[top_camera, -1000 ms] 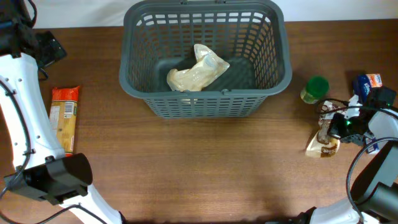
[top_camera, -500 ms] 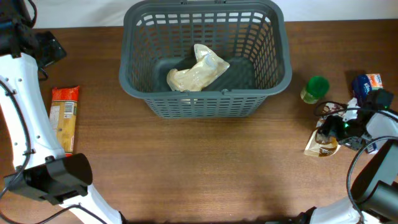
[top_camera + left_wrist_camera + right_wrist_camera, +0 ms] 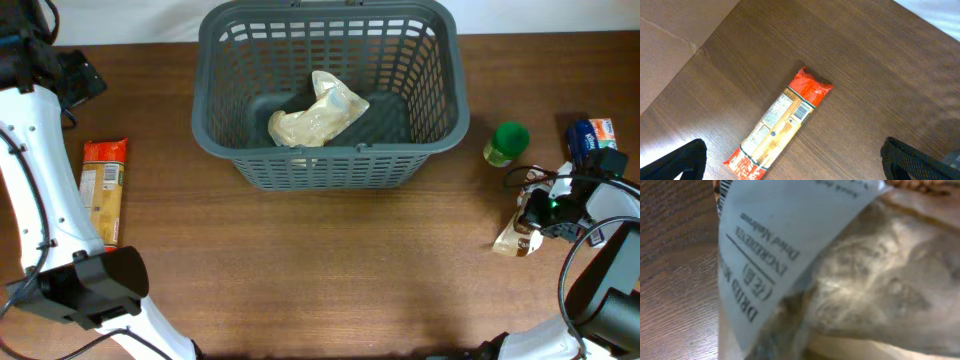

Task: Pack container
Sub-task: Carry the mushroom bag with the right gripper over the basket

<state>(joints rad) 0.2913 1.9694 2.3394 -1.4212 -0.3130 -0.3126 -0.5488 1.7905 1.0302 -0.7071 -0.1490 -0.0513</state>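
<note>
Judging by position, step in hand: pick-up of the mushroom bag at the right side of the desk, with the right pincer low over it, contact unconfirmed.

To do well: grip the bunched film, not the loose label. Lift clear of the green-capped jar and blue packet nearby. Carry high over the rim of the container, at far centre of the desk, well apart and already holding a pale bag.

Right pincer opening: nearly shut. No fingers in the wrist view, only bag and label filling the lens.

Left pincer: spread wide, holding nothing, above the orange packet.
</note>
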